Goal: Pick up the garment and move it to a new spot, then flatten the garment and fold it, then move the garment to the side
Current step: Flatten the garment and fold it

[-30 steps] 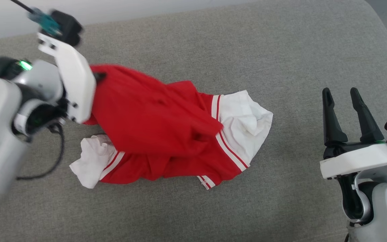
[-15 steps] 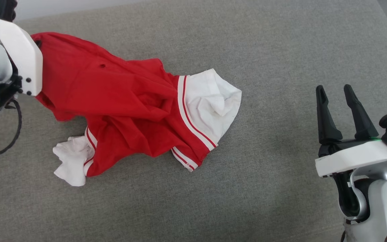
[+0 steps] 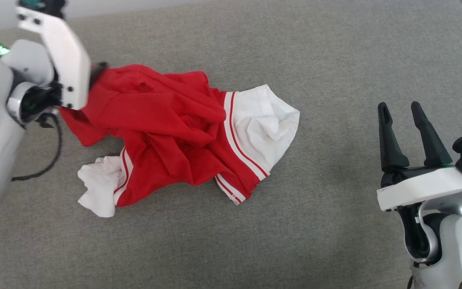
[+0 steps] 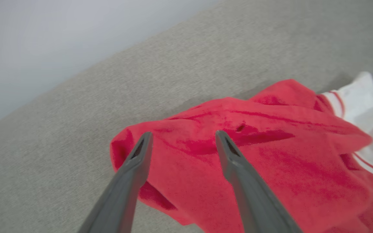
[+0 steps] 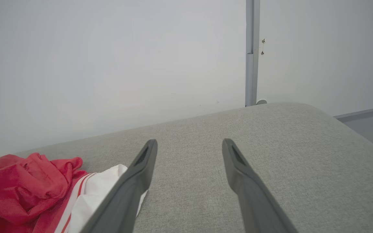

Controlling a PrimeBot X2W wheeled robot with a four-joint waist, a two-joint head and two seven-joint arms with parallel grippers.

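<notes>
Grey cushion point(image 3: 335, 60), garment point(image 3: 167, 132) seemingly left of centre

A grey fabric cushion point(image 3: 335, 60) spans the frame, its rounded corner at upper right. A red T-shirt point(image 3: 167, 120) lies crumpled on it left of centre, one white sleeve toward the middle, the other at lower left

The garment point(image 3: 167, 124) lay crumpled on the grey fabric surface point(image 3: 335, 60). The left claw point(image 3: 96, 71) was at its red upper edge; the right claw point(image 3: 399, 106) stood well apart from it, fingers spread.
</notes>
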